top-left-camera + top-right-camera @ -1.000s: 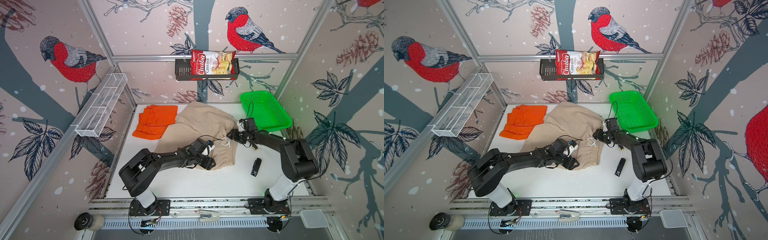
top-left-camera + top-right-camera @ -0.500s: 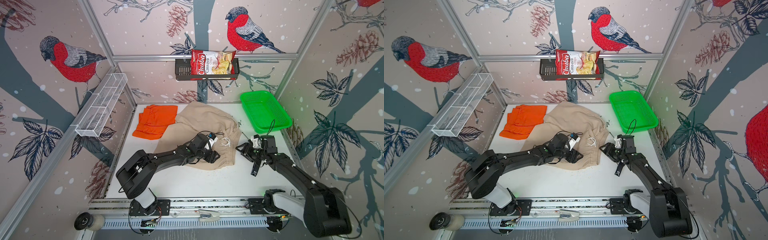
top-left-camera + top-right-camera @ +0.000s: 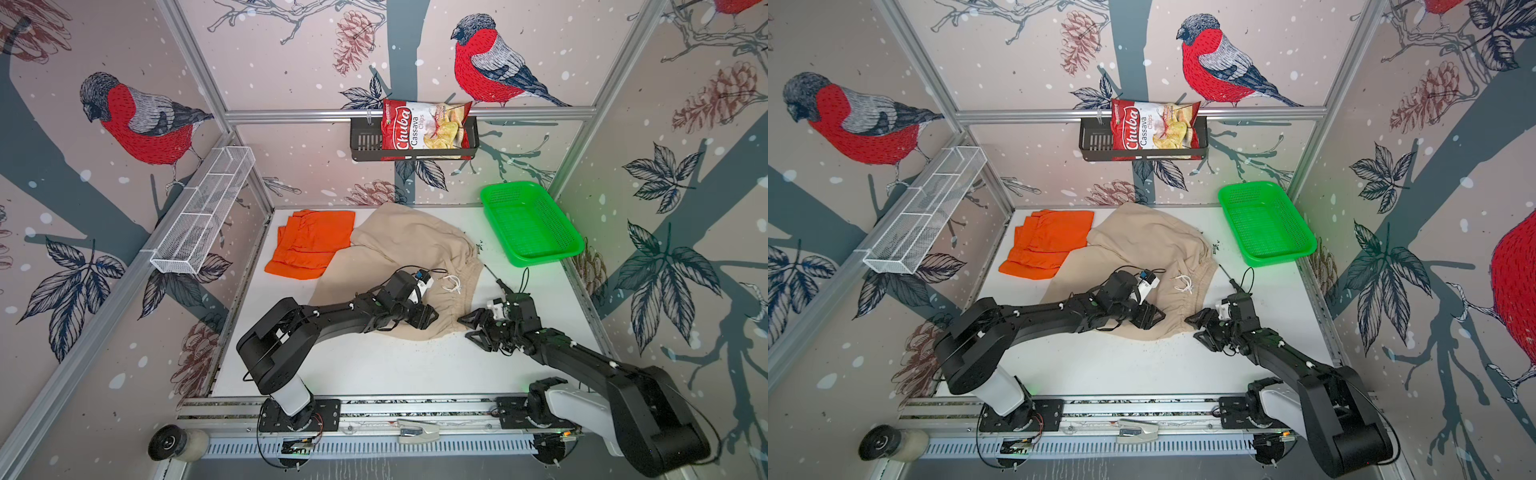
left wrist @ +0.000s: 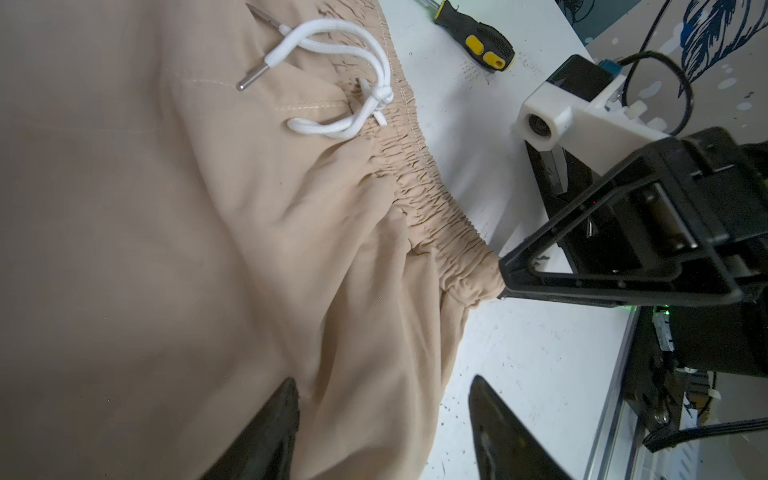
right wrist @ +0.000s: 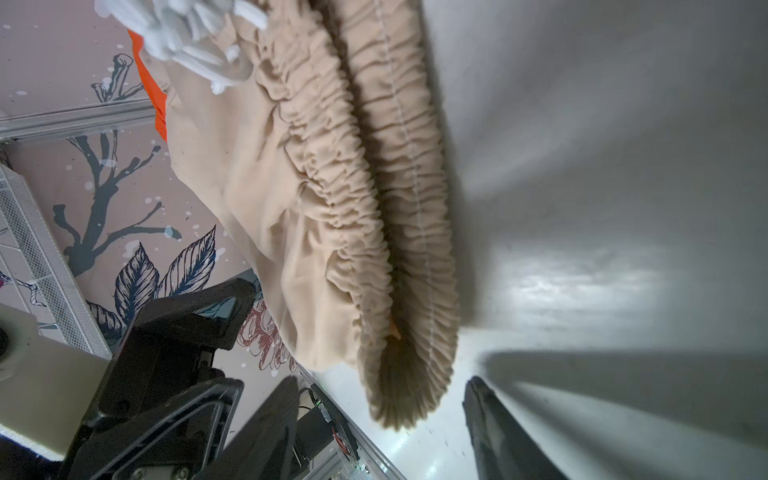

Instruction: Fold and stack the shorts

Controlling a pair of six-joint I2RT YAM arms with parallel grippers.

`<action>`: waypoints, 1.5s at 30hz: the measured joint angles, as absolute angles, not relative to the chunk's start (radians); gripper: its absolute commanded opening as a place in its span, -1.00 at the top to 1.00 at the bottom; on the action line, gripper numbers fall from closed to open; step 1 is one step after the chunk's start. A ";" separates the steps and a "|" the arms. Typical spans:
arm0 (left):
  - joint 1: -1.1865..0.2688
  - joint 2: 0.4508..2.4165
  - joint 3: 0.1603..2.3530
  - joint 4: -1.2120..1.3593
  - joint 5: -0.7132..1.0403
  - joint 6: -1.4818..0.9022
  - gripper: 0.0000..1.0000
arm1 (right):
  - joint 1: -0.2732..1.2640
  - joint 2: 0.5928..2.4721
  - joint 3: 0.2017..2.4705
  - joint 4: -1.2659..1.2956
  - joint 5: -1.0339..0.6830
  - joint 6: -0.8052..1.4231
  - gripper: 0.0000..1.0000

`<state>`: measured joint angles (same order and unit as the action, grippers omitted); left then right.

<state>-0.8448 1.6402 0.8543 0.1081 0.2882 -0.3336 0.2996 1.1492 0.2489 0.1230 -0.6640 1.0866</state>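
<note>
Bare table point(image 3: 395, 365) in front, beige shorts point(image 3: 407, 241) across centre, screwdriver point(image 3: 500, 284), green basket point(image 3: 544, 257) at right

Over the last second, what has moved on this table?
The right claw swung back along the waistband of the beige shorts, from the end by the green basket to the near corner, open. The left claw stayed open over those shorts. The orange shorts and basket lie unmoved.

The beige shorts point(image 3: 399, 245) are soft matt cloth, finely ridged at the waist, and their white woven cord point(image 4: 380, 96) has shiny metal tips. The orange shorts point(image 3: 311, 245) are matt cloth too. At upper right, the green basket point(image 3: 544, 257) is glossy plastic mesh. The white table point(image 3: 374, 365) is smooth and speckled.
</note>
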 measured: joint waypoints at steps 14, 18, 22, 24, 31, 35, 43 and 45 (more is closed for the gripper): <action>-0.834 1.595 0.838 0.122 0.258 -0.352 -0.34 | 0.295 1.320 0.253 0.321 -0.634 1.127 0.73; -0.772 1.563 0.808 0.123 0.259 -0.421 -0.41 | 0.237 1.262 0.256 0.272 -0.628 1.091 0.81; -0.662 1.473 0.742 0.121 0.259 -0.535 -0.53 | 0.144 1.209 0.266 0.184 -0.632 1.013 0.81; -0.604 1.413 0.704 0.115 0.260 -0.597 -0.56 | 0.136 1.211 0.283 0.146 -0.633 0.979 0.81; -0.346 1.160 0.537 0.004 0.239 -0.816 -0.57 | 0.131 1.239 0.313 0.089 -0.640 0.912 0.80; -0.223 0.998 0.448 -0.084 0.198 -0.923 -0.47 | 0.131 1.245 0.324 0.081 -0.643 0.893 0.80; -0.016 0.936 0.427 -0.239 0.118 -1.021 -0.24 | 0.131 1.246 0.337 0.067 -0.646 0.882 0.79; -0.007 0.981 0.441 -0.259 0.102 -1.021 -0.19 | 0.131 1.246 0.338 0.067 -0.647 0.881 0.79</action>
